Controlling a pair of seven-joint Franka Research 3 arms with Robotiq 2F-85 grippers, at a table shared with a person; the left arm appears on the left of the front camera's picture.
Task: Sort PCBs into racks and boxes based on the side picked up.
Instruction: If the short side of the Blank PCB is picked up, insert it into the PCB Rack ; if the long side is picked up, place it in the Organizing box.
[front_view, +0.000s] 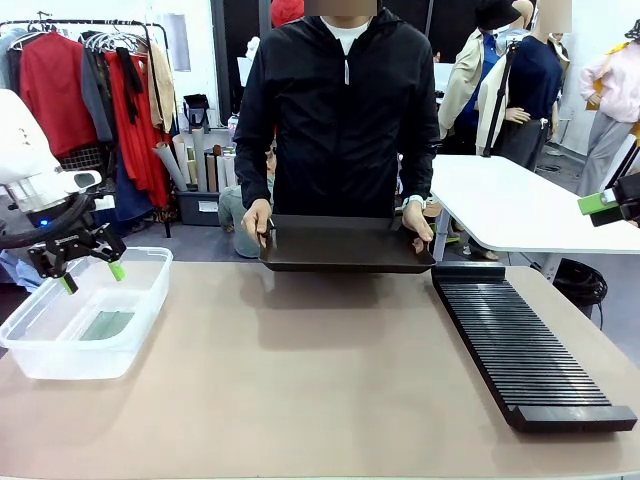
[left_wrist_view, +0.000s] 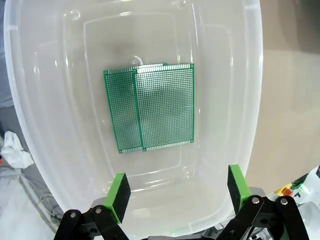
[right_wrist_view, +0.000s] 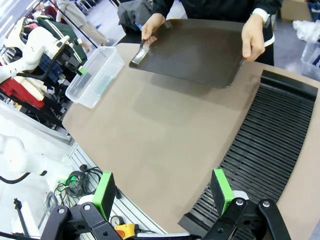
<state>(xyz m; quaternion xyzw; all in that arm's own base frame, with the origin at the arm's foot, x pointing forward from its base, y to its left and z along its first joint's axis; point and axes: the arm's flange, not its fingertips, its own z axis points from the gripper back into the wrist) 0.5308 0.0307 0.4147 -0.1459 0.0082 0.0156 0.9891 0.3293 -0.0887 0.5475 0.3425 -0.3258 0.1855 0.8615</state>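
The front view looks down at a slant across the table (front_view: 300, 400) from the robot's side toward the person (front_view: 340, 100) at the far edge, taking in the clear box (front_view: 85, 315) at left and the black rack (front_view: 525, 345) at right. The left wrist view hangs close above that box (left_wrist_view: 240, 100), facing almost straight down into it past its own green-padded fingers (left_wrist_view: 119, 196) (the two overlapping PCBs (left_wrist_view: 155, 107) lie mid-frame). The right wrist view sits higher and farther back over the rack (right_wrist_view: 270, 145), looking obliquely across the table (right_wrist_view: 150, 130) to the dark tray (right_wrist_view: 195, 50) the person holds, and shares tray (front_view: 345, 245), rack and box (right_wrist_view: 95, 75) with the front view.
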